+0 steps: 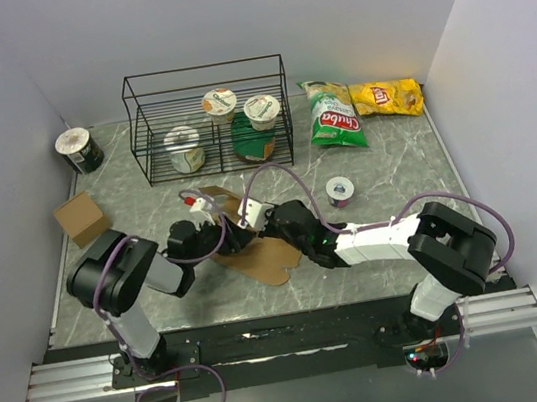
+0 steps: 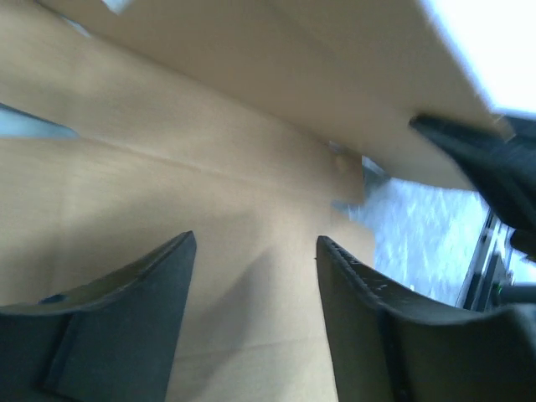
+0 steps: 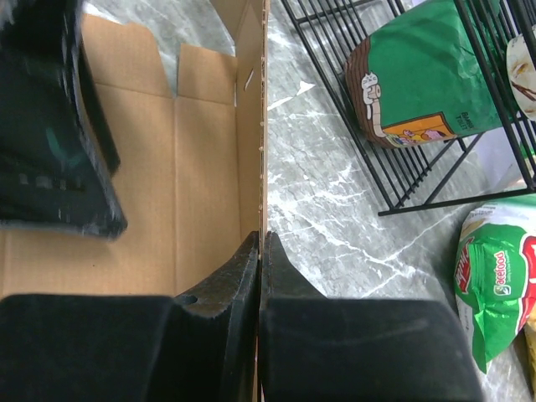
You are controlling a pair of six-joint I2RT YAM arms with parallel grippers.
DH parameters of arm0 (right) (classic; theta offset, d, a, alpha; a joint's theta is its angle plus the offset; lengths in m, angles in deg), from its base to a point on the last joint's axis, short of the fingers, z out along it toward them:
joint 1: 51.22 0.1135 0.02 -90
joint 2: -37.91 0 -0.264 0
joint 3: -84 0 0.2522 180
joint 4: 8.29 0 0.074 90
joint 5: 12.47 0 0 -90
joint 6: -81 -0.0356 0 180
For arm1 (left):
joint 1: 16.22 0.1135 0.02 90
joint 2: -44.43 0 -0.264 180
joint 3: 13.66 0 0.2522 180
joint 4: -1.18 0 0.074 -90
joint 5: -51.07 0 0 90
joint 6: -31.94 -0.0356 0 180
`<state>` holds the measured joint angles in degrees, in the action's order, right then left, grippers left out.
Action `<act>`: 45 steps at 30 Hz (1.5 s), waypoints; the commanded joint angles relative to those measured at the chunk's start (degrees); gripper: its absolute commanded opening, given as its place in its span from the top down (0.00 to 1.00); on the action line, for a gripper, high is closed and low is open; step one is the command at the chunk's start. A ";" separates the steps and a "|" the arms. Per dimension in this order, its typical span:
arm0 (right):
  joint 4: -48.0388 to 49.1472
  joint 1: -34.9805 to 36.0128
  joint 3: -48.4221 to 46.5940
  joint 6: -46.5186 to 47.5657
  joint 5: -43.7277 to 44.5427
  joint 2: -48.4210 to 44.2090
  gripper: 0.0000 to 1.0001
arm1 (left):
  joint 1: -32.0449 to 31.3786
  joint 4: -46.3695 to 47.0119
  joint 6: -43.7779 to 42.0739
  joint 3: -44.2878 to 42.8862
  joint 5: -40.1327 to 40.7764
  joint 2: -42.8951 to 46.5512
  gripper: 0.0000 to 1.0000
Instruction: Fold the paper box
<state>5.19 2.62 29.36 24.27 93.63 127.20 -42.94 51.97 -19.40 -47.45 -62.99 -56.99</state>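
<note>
- The table is a flat slab with a grey, white-veined marble pattern.
- A wire rack of thin black rods stands at the far edge, left of middle, holding three round foil-lidded cups and a green packet.
- The paper box is plain brown matte cardboard. It lies toward the middle of the near edge, in front of the rack. One rounded panel is flat on the table, and other panels with slit flaps stand up from it.
- The right claw is pinched closed on the thin top edge of an upright panel — black fingers pressed flat to either face.
- The left claw stands open over a creased panel, its two dark wedge-shaped fingers apart and gripping nothing.
- A glossy, crinkled green snack bag and a yellow one lie touching near the far right corner.
- A small squarish cardboard box sits at the left edge.
- A small round lidded cup stands right of the paper box.
</note>
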 commanded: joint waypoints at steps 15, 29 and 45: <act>1.06 -0.41 -0.43 0.65 1.66 0.97 1.00 | 7.73 -12.53 -12.46 -6.33 11.84 5.56 0.29; 0.44 -0.58 -0.86 0.65 1.13 0.53 1.00 | 9.05 -1.37 -13.87 -13.72 5.34 -8.52 0.35; 0.44 -0.76 -1.74 0.65 1.22 1.93 1.00 | 7.30 6.46 -10.79 -12.22 1.72 -9.84 0.67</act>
<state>5.78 2.14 29.20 25.39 95.16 127.68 -33.90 52.74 -30.53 -60.37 -59.23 -67.07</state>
